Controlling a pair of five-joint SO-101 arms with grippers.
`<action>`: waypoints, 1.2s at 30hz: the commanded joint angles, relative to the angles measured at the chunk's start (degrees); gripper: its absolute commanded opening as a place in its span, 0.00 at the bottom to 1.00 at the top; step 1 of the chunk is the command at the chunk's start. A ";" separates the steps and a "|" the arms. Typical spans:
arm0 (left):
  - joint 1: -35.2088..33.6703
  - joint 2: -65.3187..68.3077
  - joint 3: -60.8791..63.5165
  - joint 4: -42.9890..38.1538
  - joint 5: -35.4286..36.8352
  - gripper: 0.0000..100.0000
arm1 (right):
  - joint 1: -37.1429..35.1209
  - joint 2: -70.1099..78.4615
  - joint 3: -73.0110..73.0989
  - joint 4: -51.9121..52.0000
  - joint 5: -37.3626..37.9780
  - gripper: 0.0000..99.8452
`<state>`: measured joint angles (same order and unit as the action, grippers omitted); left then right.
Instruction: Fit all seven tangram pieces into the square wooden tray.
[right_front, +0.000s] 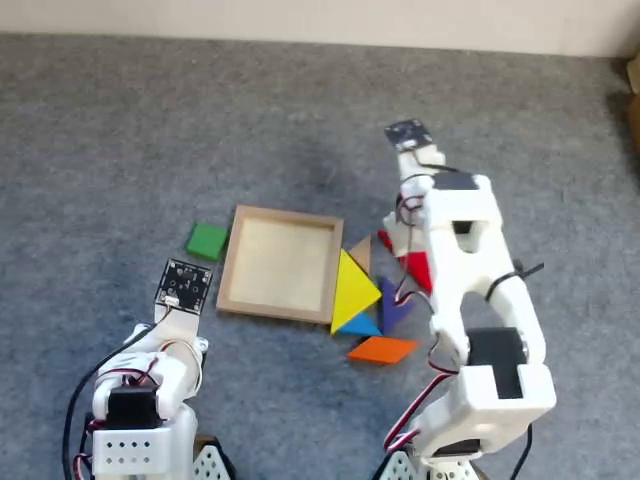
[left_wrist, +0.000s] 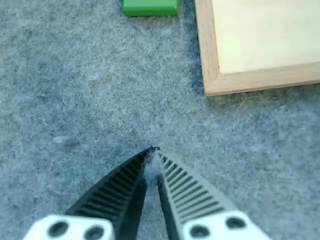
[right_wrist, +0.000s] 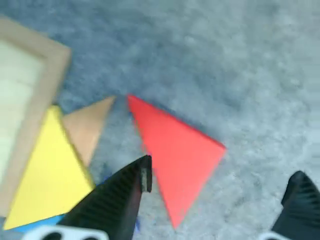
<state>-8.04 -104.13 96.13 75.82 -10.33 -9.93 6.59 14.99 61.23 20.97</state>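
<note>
Right end effector (right_wrist: 222, 176) spread wide over red triangle (right_wrist: 172, 150): thin, stiff, light, probably slick; pinch across opposite edges. Left end effector (left_wrist: 152, 154) closed, empty, near tray (left_wrist: 206, 55).

A robotics test bench: grey felt-covered table (right_front: 110, 130) with two desktop arms (right_front: 480, 300) mounted.

Red triangle (right_front: 421, 270): mostly covered by the right arm (right_front: 465, 250) in the high view.
Blue piece (right_front: 362, 326): a sliver beside the yellow triangle (right_front: 352, 290), seemingly tucked under it.
Green piece (left_wrist: 150, 7), tray (left_wrist: 207, 60): cut by the left wrist view's edge.
</note>
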 joint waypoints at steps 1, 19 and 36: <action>-0.66 -0.40 1.01 0.18 0.18 0.00 | -1.89 1.27 -3.56 0.31 -0.70 0.39; -0.66 -0.40 1.01 0.18 0.18 0.00 | -1.45 13.49 -8.75 0.75 -0.26 0.27; -0.66 -0.40 1.01 0.18 0.18 0.00 | 2.59 13.41 -16.40 10.95 6.33 0.24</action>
<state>-8.04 -104.13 96.13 75.82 -10.33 -8.88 20.84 5.05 68.18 26.51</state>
